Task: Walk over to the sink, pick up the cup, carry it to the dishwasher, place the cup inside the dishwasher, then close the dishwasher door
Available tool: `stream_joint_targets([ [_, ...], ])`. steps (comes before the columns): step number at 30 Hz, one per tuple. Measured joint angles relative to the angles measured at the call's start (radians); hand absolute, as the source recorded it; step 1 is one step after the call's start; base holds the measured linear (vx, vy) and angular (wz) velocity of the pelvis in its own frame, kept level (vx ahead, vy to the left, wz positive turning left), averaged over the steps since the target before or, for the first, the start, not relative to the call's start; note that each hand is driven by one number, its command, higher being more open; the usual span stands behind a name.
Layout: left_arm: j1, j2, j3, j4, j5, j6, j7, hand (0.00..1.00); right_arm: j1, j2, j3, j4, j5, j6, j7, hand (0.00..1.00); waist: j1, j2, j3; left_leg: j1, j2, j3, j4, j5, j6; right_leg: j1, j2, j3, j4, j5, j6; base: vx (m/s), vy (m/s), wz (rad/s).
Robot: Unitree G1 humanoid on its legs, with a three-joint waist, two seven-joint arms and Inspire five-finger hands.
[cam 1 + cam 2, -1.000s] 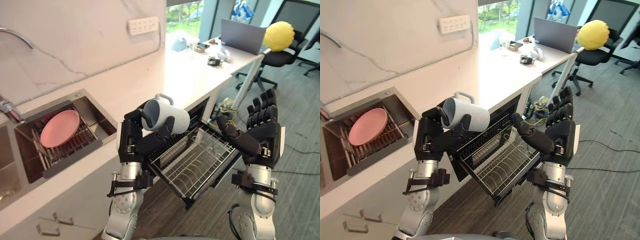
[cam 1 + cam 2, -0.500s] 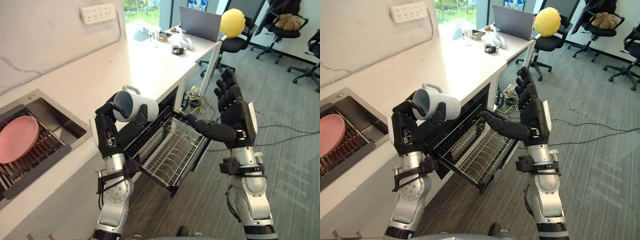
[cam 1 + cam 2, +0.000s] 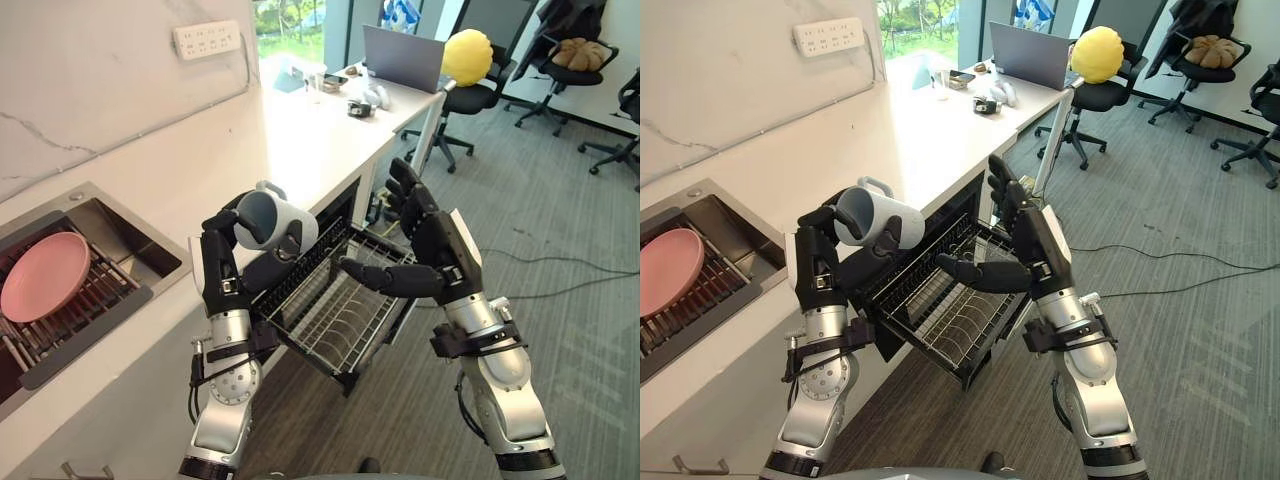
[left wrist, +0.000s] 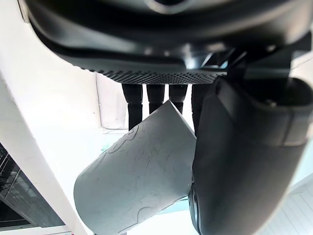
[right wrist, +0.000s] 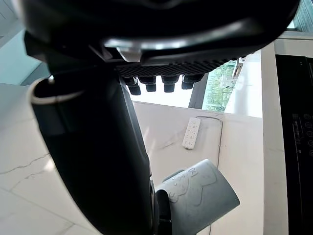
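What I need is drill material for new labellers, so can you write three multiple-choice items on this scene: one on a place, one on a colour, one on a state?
1. Where does the plate lie? A on the worktop; B in the sink; C on the floor.
2. What colour is the cup? A red; B pale grey; C yellow.
3. What is the left hand doing? A lying flat and empty; B pushing a door; C gripping the cup.

Answers:
1 B: the pink plate rests inside the sink basin.
2 B: the cup's wall is pale grey.
3 C: fingers and thumb curl round the cup, which lies on its side above the pulled-out dishwasher rack. The right hand is open beside it.
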Motion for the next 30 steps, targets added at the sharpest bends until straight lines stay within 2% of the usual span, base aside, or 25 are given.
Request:
stream_joint_targets([
  [9,-0.005,0.015,-0.010,-0.007,-0.003,0.011,-0.053,0.00,-0.001,-0.010,0.045,0.000,-0.085,0.024,0.001,1.00,0.000,0.004,-0.003,0.001,-0.018,-0.021,-0.033,0.029,0.008,-0.002,-0.015,-0.020,0.000,0.006,0.004,-0.03,0.038,0.08],
  [18,-0.004,0.017,-0.023,-0.084,-0.022,0.011,-0.150,0.00,-0.016,-0.011,0.058,0.002,-0.167,0.038,-0.006,1.00,0.000,0.006,-0.004,-0.003,-0.027,-0.042,-0.054,0.053,0.014,-0.002,-0.022,-0.038,-0.001,0.014,0.002,-0.05,0.021,0.06],
  [30,0.002,0.036,-0.040,-0.169,-0.136,0.017,-0.258,0.00,-0.053,-0.025,0.058,0.010,-0.210,0.038,-0.087,1.00,0.001,0.008,-0.006,-0.013,-0.031,-0.063,-0.054,0.062,0.016,-0.002,-0.027,-0.052,-0.001,0.015,0.003,0.00,0.032,0.06],
])
